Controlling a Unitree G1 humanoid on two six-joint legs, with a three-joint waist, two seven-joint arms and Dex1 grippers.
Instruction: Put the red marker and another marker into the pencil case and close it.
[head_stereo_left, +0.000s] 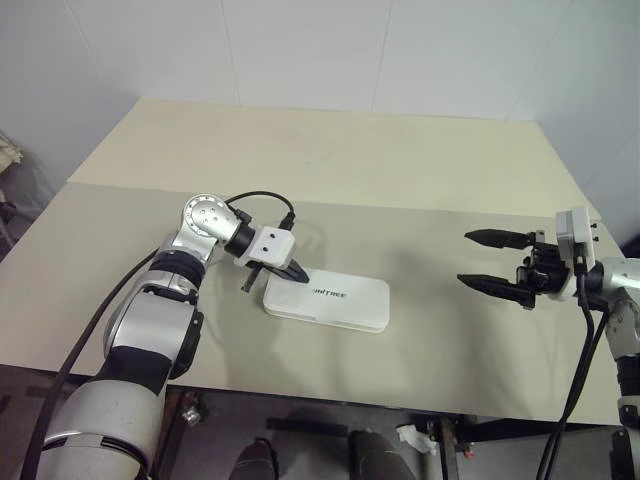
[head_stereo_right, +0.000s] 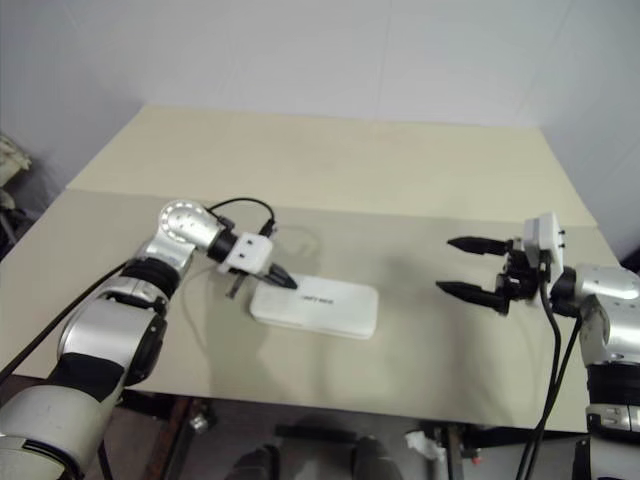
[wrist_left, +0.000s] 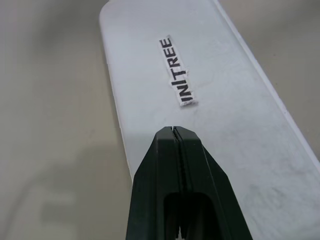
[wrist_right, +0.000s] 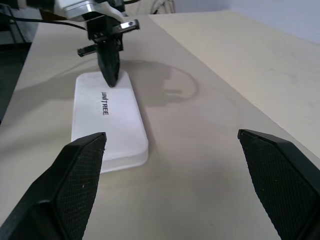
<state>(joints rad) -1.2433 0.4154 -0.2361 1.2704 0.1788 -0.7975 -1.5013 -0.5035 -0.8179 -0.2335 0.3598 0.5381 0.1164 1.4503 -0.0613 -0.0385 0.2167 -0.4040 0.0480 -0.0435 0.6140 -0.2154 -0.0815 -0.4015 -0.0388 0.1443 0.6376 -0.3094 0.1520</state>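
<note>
Pressing the left end of the closed pencil case (head_stereo_left: 328, 301), the clenched left pincer (head_stereo_left: 297, 271) is nearest; its long axis runs left-right, the released right pincer (head_stereo_left: 494, 262) well right.

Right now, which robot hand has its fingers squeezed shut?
The left gripper: its fingers are pressed together over the white case. The right gripper stands wide open, off to the side.

Even overhead light; soft shadows on table (head_stereo_left: 420, 170); sharp.
</note>
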